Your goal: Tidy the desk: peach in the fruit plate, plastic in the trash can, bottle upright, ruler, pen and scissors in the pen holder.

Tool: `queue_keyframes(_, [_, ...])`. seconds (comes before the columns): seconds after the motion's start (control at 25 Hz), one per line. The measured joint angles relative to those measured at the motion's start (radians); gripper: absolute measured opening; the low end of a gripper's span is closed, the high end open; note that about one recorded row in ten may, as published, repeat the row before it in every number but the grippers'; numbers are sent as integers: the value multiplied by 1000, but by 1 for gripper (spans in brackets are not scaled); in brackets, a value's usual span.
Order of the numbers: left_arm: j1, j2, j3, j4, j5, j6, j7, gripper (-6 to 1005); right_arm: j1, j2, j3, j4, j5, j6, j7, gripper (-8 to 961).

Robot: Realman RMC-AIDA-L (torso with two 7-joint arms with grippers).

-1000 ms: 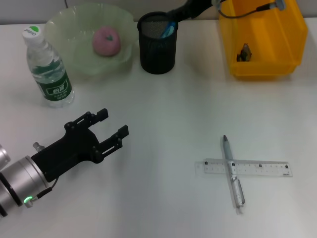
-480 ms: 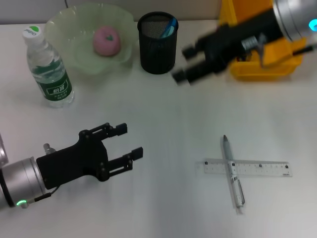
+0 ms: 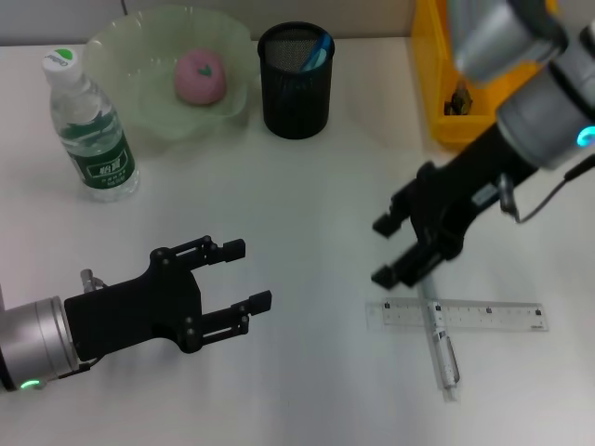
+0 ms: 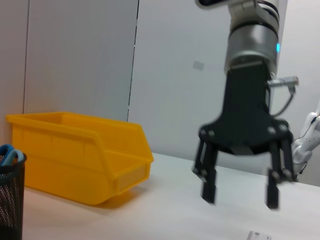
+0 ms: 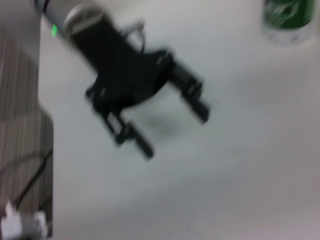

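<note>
Pen [image 3: 437, 321] and ruler [image 3: 465, 314] are what remains: they lie crossed on the desk [image 3: 307, 195] at about five o'clock in the head view, the pen on top of the ruler. The peach [image 3: 200, 76] already sits in the fruit plate [image 3: 116, 51] at eleven o'clock, the bottle [image 3: 88, 130] stands upright at ten o'clock, and blue handles, probably the scissors [image 3: 316, 51], poke out of the pen holder [image 3: 296, 93] at twelve. The trash can [image 3: 432, 93] at one o'clock holds a small dark scrap; whether that is the plastic I cannot say.

The right gripper [image 3: 398, 249] hangs just above and beside the pen's tip, claw spread wide and empty, tilted down toward the crossing. The next move likely calls for lowering it over the pen's barrel, with one finger either side, and closing without dragging the ruler underneath.

The left gripper [image 3: 244, 277] hovers low over bare desk at seven o'clock, also open and holding nothing.

Half a second ago the right gripper was up by the trash can at one o'clock; it has swung down across the desk to the pen. The left gripper has crept only slightly rightward.
</note>
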Motion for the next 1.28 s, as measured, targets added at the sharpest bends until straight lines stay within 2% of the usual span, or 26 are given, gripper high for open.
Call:
queue_keyframes(0.24, [3,-1,-3,-6,0,-2,-1,710,-18,9,-81,-4,-27,17,-36,724])
queue_keyframes(0.36, [7,-3,-4,-6,0,-2,-1,710,-38,12,-171,-4,-45,52,-53,724])
queue_keyframes(0.56, [8,-3,5,-7,0,-3,0,710,-54,14,-254,-1,-56,95,-63,723])
queue_keyframes(0.68, [8,-1,38,-5,3,2,-1,710,-63,16,-284,-3,-57,116,-69,723])
queue_keyframes(0.96, [7,0,42,3,69,20,-3,709,-74,18,-328,-1,-67,159,-70,723])
queue_keyframes(1.28, [6,0,36,3,78,32,-4,709,-88,19,-379,-5,-69,205,-81,719])
